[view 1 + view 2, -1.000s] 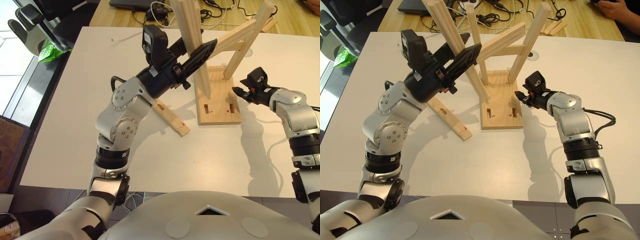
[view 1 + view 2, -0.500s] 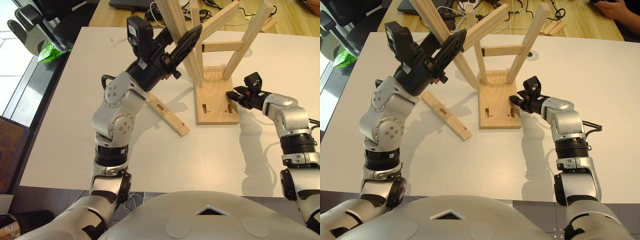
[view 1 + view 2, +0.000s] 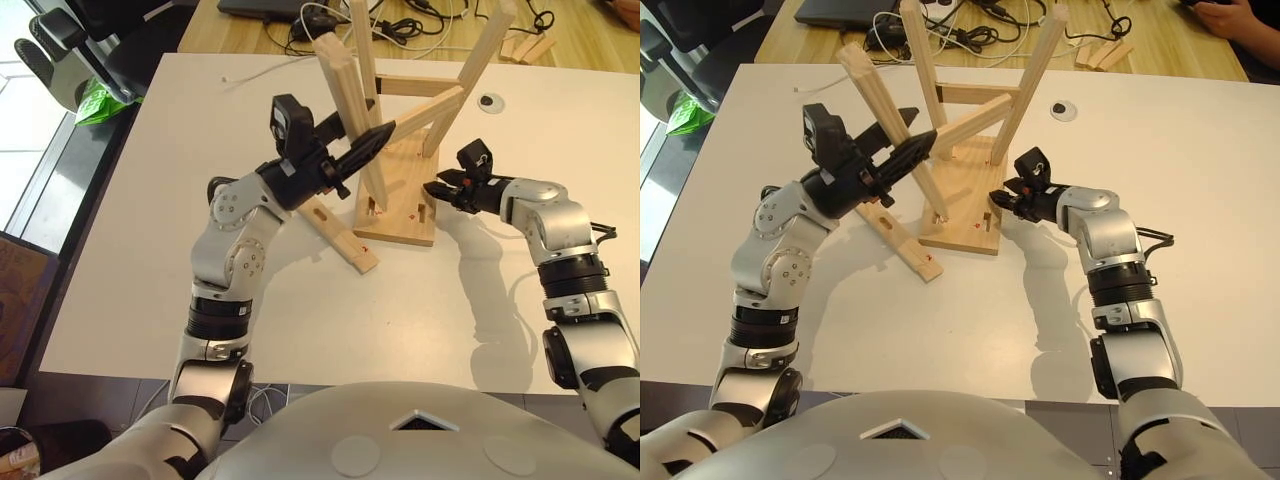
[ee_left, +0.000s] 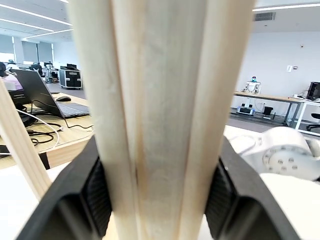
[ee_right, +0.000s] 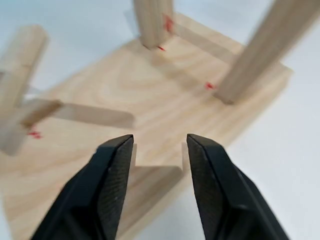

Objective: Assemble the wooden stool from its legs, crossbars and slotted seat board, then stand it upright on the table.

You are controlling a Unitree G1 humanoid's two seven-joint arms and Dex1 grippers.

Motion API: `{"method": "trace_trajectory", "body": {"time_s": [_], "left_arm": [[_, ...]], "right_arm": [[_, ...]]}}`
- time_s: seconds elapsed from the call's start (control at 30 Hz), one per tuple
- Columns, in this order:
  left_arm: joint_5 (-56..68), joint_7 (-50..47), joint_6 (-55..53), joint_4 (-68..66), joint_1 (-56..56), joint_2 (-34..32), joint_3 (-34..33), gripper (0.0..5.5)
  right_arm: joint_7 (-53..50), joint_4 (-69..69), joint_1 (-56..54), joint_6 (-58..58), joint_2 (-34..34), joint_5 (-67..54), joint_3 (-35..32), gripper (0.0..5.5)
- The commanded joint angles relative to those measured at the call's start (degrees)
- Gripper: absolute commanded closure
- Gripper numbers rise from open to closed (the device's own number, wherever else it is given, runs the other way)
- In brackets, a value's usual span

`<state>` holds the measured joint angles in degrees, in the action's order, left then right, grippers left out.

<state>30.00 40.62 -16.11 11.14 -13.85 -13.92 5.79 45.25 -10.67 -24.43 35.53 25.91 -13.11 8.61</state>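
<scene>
1. Slotted seat board [image 3: 400, 218] on the white table [image 3: 150, 250], mid-table between the two arms; flat or slightly tipped, impossible to tell.
2. Rising from its far part: left standing leg [image 3: 361, 40] and right standing leg [image 3: 484, 50], joined by a level crossbar [image 3: 415, 87].
3. Across the front of these, a held leg [image 3: 338, 75], tilted, top end leaning toward the robot's left, lower end down by the board's near slots; slanting crossbar [image 3: 430, 108] running from it up toward the right standing leg.
4. Left gripper [image 3: 372, 143] clamped round the held leg about mid-length; in the left wrist view, black fingers [image 4: 97, 195] pressed against both sides of the wood.
5. Right gripper [image 3: 436, 190] at the board's right edge, low over the table; fingers [image 5: 112, 185] parted, either side of a shadow on the board by that edge, closed on nothing.
6. Loose slotted bar [image 3: 337, 232] flat on the table just left of the board, partly under the left arm.
7. Farther out: small dark disc [image 3: 490, 100] on the table beyond the stool parts; wooden desk [image 3: 230, 35] past the table's far edge, with a laptop [image 3: 262, 8] and spare wooden pieces [image 3: 527, 45].
</scene>
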Motion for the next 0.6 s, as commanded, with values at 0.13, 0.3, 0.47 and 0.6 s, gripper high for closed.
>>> {"method": "trace_trajectory", "body": {"time_s": [0.13,0.3,0.47,0.6], "left_arm": [[-0.60,-1.73,0.79,5.11,2.08,-0.13,-0.89,3.44],[-0.93,-2.12,1.42,4.68,1.54,0.31,-0.92,3.44],[-1.04,-2.00,1.86,4.10,0.88,0.69,-0.42,3.44],[-1.16,-2.02,2.14,3.94,0.73,0.87,-0.12,3.44]], "right_arm": [[15.61,19.75,8.56,1.59,13.68,-9.34,-4.68,3.53],[16.04,21.14,10.94,-4.18,15.10,-4.65,0.28,3.53],[11.23,19.37,10.44,-11.52,12.40,3.99,6.81,3.53],[12.31,18.17,10.68,-13.56,11.83,6.07,10.09,3.53]]}}
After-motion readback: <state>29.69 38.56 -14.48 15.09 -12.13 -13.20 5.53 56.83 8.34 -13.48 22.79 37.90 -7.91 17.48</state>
